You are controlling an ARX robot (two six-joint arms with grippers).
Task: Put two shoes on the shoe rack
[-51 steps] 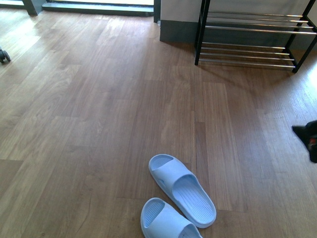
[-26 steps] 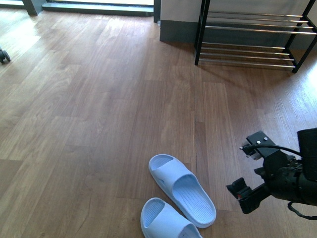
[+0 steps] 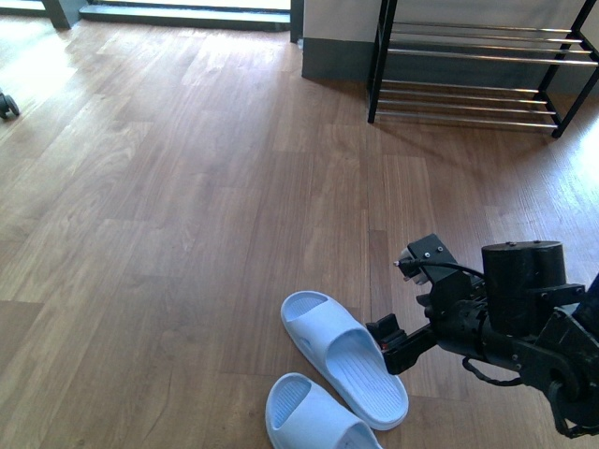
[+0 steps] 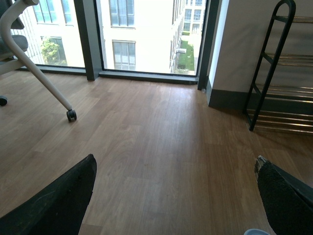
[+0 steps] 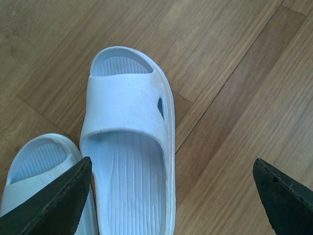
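Right tool (image 3: 406, 301) is low over the wood floor (image 3: 187, 206), fingers spread wide, nothing clamped. In the front view its lower finger sits just beside the right edge of the far slide (image 3: 344, 360). I can't tell if it's touching.

Right wrist view: that slide lies between the two fingers, strap end pointing away from the camera, ribbed footbed facing up. The near slide (image 3: 309, 416) lies alongside it, edges touching or nearly so, and is partly cut off by the frame in both views.

Both slides are pale blue, sole down on the floor, close in front of the robot and slightly right of centre.

The shoe rack (image 3: 477, 56) stands at the far right against the wall, well apart from the slides. It has a black frame and chrome rods, and I see no shoes on the tiers in view.

Left tool (image 4: 173, 191) isn't in the front view. Its wrist camera shows both fingers wide apart with only bare floor between them. It looks toward the window (image 4: 146, 34), with a chair (image 4: 29, 49) off to one side.
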